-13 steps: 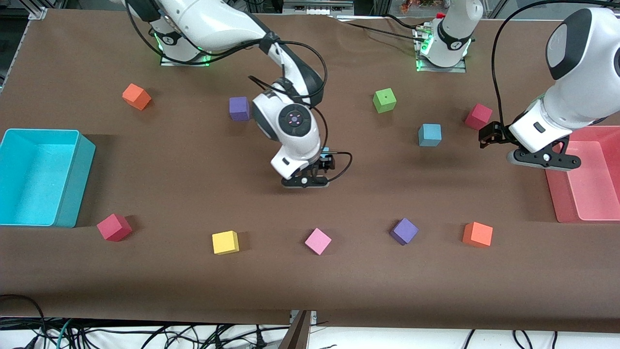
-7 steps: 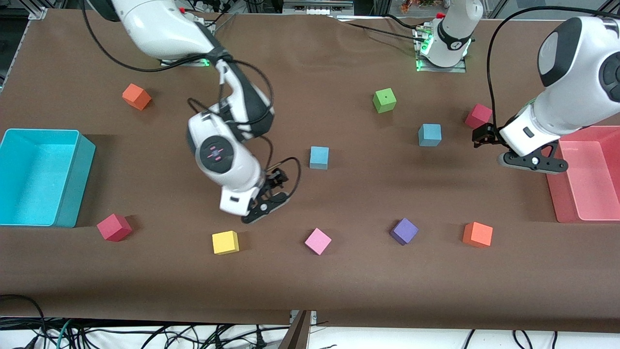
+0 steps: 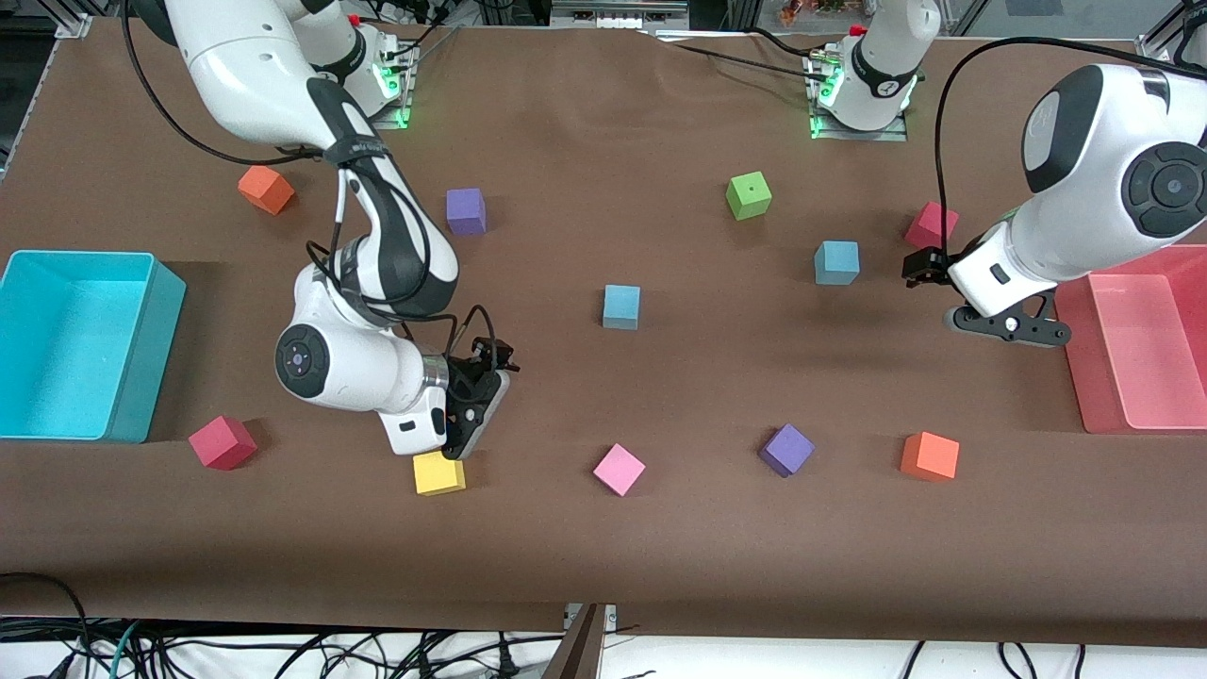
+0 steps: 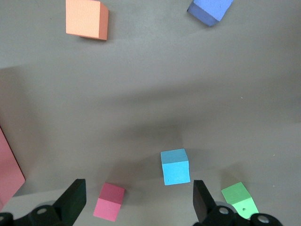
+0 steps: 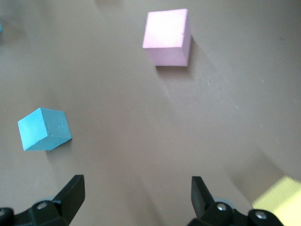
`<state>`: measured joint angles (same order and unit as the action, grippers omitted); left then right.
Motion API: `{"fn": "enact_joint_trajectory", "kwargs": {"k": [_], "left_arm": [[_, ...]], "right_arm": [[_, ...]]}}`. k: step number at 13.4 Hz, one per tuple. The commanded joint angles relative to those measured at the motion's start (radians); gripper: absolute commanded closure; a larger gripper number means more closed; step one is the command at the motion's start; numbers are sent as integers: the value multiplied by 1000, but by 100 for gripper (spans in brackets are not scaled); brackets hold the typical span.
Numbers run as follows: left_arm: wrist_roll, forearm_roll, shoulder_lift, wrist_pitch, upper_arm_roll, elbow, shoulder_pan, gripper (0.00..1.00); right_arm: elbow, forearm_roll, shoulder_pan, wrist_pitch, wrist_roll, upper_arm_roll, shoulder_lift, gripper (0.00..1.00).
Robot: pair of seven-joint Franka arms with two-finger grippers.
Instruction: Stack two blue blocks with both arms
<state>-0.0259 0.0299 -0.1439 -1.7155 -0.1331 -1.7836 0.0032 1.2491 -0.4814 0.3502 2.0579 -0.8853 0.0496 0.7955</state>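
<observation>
Both blue blocks sat flat and apart on the table [image 3: 660, 566], unstacked; being cubes, neither showed a long axis. One block [image 3: 621, 306] lay mid-table, the other block [image 3: 836, 262] at about its 2 o'clock in the front view. Right gripper [image 3: 469, 426] hung empty, fingers wide, above the yellow cube [image 3: 439, 472]. Left gripper [image 3: 1007, 325] hovered empty, fingers wide, beside the pink bin [image 3: 1084, 377].

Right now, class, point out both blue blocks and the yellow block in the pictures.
Blue block near the table's middle [image 3: 621, 306]: front view, top face.
Blue block nearer the left arm's end [image 3: 836, 261]: front view, top face.
Yellow block [image 3: 439, 471]: front view, top face.
</observation>
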Motion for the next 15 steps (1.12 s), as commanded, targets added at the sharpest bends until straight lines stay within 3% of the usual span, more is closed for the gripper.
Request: {"fn": "enact_joint_trajectory", "kwargs": {"k": [1,4,6,8,12,15], "left_arm": [[-9,-19,18,-76,4,-104,-8,0],[-3,-19,33,-142,4,-204,-5,0],[3,-19,67,-256,4,-319,-5,0],[4,-19,101,-385,-16,-462,-2,0],[27,-21,119,-611,-69,-678,3,0],[35,-22,113,-722,-71,-783,3,0]], "right_arm": [[107,-180,-25,86,-238,15,-4,0],[220,-406,-22,134,-349,15,-10,0],[222,-414,-22,78,-365,18,-18,0],[198,-419,-36,-100,-363,16,-18,0],[210,-424,-43,-116,-505,13,-13,0],[255,-627,-45,-78,-792,12,-1,0]]}}
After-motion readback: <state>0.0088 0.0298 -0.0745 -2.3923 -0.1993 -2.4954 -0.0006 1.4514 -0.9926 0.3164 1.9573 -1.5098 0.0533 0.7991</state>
